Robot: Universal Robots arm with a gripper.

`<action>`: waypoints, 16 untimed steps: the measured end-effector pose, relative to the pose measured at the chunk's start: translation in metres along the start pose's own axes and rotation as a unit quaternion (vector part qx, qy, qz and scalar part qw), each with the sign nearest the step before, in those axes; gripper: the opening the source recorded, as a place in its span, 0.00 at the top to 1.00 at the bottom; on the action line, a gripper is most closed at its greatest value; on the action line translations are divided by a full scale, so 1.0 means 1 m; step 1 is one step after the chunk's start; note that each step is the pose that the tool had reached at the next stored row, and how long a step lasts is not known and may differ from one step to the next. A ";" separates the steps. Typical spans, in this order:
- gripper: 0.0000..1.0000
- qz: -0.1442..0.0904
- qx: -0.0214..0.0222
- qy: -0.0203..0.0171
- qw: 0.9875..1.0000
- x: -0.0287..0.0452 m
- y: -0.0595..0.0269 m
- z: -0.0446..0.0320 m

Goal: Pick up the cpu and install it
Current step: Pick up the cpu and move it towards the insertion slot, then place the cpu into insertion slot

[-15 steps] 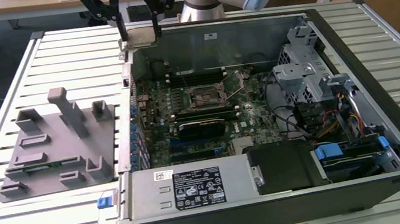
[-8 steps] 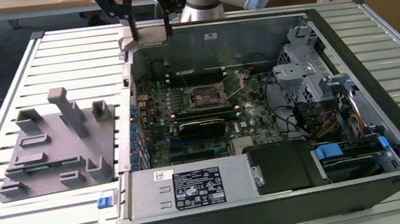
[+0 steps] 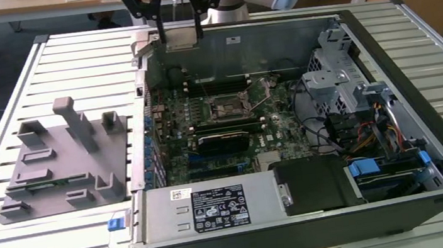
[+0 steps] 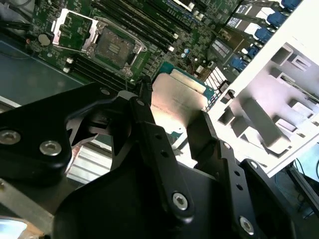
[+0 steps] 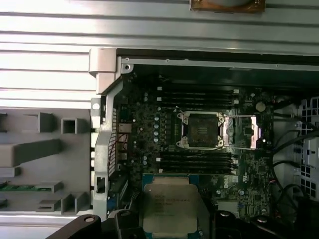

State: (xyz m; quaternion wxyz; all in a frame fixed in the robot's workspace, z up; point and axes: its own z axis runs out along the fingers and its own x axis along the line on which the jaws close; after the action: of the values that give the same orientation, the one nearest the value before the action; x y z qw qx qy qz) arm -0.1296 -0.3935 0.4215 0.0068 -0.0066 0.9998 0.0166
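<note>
My gripper hangs above the far rim of the open computer case and is shut on the cpu, a small flat silvery chip. In both wrist views the cpu sits flat between the black fingers, with its metal top plate facing the first wrist camera. The motherboard's cpu socket lies below with its metal frame swung open and its lever raised. Nothing is in the socket. The cpu is well above the board and touches nothing but the fingers.
The case lies open on a slatted white table. A grey fixture plate with upright blocks stands at the exterior view's left. Drive cages and cable bundles fill the case's right side; a power supply sits at the front.
</note>
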 end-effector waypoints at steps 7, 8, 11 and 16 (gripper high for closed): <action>0.47 0.000 0.000 0.000 1.000 -0.0173 0.0040 0.0011; 0.47 0.000 0.000 0.000 1.000 -0.0197 0.0042 0.0012; 0.47 0.000 0.000 0.000 1.000 -0.0262 0.0044 0.0014; 0.47 0.000 0.000 0.000 1.000 -0.0320 0.0043 0.0019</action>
State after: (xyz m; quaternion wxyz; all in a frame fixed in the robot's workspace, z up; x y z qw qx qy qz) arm -0.0976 -0.3887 0.4202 0.0068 -0.0066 0.9998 0.0166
